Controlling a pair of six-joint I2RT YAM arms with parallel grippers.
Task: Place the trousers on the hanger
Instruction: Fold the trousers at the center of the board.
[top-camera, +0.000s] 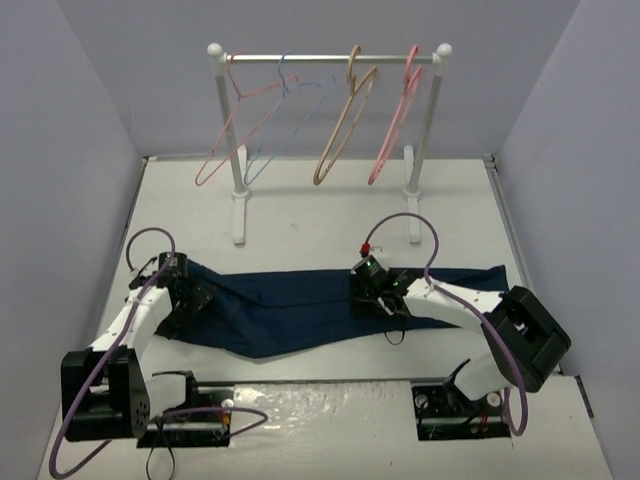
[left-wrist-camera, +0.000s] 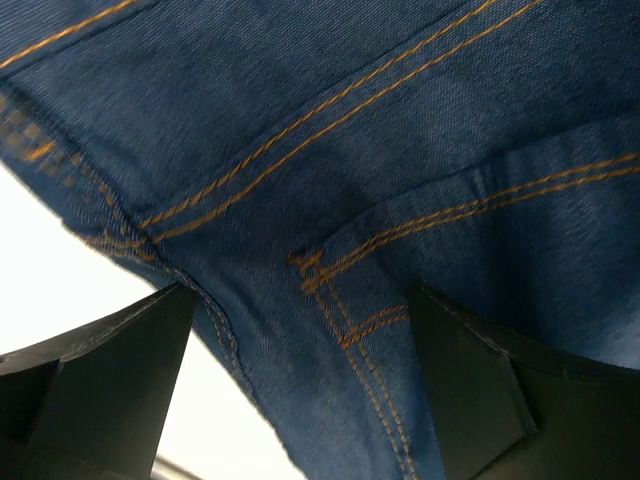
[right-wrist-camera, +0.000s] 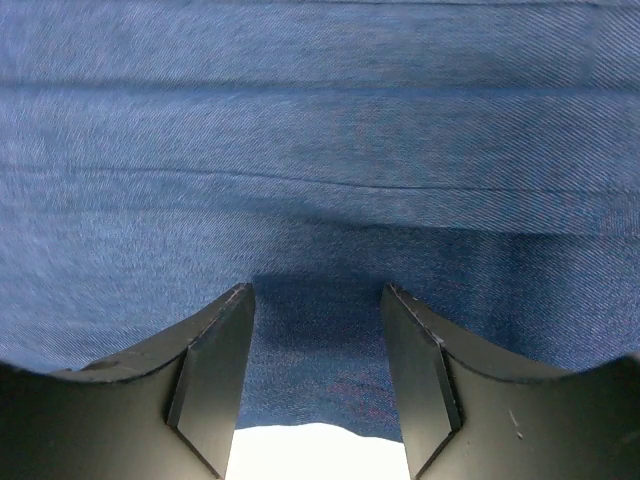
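Note:
The dark navy trousers (top-camera: 290, 305) lie flat across the table from left to right. The tan hanger (top-camera: 343, 128) hangs on the rail at the back, far from both arms. My left gripper (top-camera: 186, 296) is low over the left end of the trousers. In the left wrist view my left gripper (left-wrist-camera: 300, 300) stands wide open over orange-stitched cloth (left-wrist-camera: 330, 120) and its hem. My right gripper (top-camera: 372, 287) is over the middle of the trousers. In the right wrist view my right gripper (right-wrist-camera: 318, 295) is open, with flat cloth (right-wrist-camera: 320, 150) between the jaws, not pinched.
A white rack (top-camera: 236, 150) with a metal rail (top-camera: 320, 58) stands at the back. It also carries two thin pink hangers (top-camera: 228, 130) (top-camera: 395, 125) and a light-blue hanger (top-camera: 290, 115). Its feet (top-camera: 238, 218) rest just behind the trousers. Grey walls close in both sides.

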